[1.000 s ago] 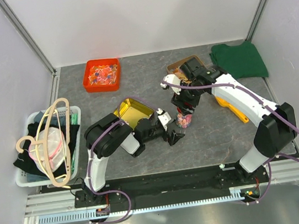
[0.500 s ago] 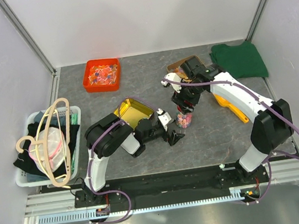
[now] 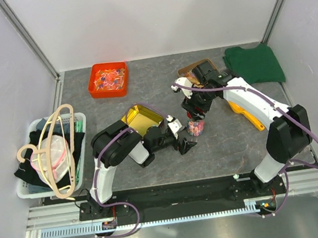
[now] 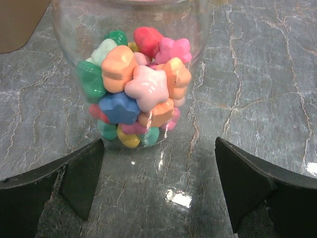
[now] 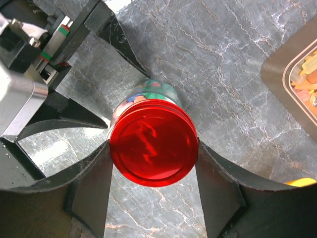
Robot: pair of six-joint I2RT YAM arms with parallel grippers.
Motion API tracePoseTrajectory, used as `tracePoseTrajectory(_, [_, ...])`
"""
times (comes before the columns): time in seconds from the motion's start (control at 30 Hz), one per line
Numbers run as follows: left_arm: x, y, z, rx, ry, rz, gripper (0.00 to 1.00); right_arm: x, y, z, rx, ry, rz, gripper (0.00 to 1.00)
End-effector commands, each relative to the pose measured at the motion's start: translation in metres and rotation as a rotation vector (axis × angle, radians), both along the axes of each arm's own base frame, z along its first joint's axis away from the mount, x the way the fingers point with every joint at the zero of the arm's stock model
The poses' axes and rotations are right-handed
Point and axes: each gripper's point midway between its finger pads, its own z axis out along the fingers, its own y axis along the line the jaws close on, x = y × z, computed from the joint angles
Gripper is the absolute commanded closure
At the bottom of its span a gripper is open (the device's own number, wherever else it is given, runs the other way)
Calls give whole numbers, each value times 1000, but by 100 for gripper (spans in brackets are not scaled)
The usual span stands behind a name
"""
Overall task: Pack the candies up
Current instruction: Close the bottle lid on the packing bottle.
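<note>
The candies [image 4: 138,87], chunky sweets in mixed colours, fill a clear jar [image 3: 196,128] standing upright mid-table. In the right wrist view a red lid [image 5: 152,143] sits on top of the jar. My right gripper [image 5: 152,148] is shut on that lid from above, one finger pressing each side. It shows in the top view as the right gripper [image 3: 195,118] directly over the jar. My left gripper [image 4: 158,186] lies low on the table just in front of the jar, open wide, with only bare table between its fingers [image 4: 81,178]. It does not touch the jar.
An orange-red tray [image 3: 108,80] of wrapped sweets stands at the back left. A brown tray [image 3: 199,67] lies behind the right wrist. A yellow tray [image 3: 141,119] sits by the left arm. A green cloth [image 3: 253,64] lies back right, a white basket [image 3: 51,155] with hangers far left.
The right arm's elbow has swung slightly left while its gripper stays on the lid. The jar and the left arm have not moved.
</note>
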Motion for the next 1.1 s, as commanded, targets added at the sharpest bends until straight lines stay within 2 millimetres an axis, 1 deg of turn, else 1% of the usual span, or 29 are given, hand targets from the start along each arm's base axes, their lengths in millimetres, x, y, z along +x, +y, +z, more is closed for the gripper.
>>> tracePoseTrajectory(0.0, [16,-9,78,-264,-184,47,1,-14,-3,4,3,-1,27,53])
tracePoseTrajectory(0.13, [17,-9,77,-262,-179,50,1,-21,-6,2,-15,9,33,53])
tracePoseTrajectory(0.23, [18,-9,77,-263,-176,58,1,-23,-7,4,-15,3,35,53])
tracePoseTrajectory(0.47, [23,-9,77,-264,-163,82,1,-21,-8,5,-20,-10,17,53])
tracePoseTrajectory(0.67, [11,-18,77,-265,-190,9,1,-21,-13,-4,-59,12,8,53])
tracePoseTrajectory(0.8, [3,-19,76,-259,-214,-37,0,-16,-15,2,-44,10,-10,54])
tracePoseTrajectory(0.9, [-4,-20,75,-250,-228,-75,1,-15,-19,-1,-57,34,-19,54])
tracePoseTrajectory(0.93, [-6,-21,73,-243,-229,-95,0,-14,-20,-2,-62,41,-23,54])
tracePoseTrajectory(0.97, [-9,-24,75,-247,-234,-123,1,-12,-23,-2,-67,43,-30,54])
tracePoseTrajectory(1.03, [-8,-28,75,-257,-219,-128,0,-10,-26,-1,-69,48,-41,54])
tracePoseTrajectory(1.07, [-5,-32,80,-273,-220,-128,1,-9,-29,1,-70,46,-50,54])
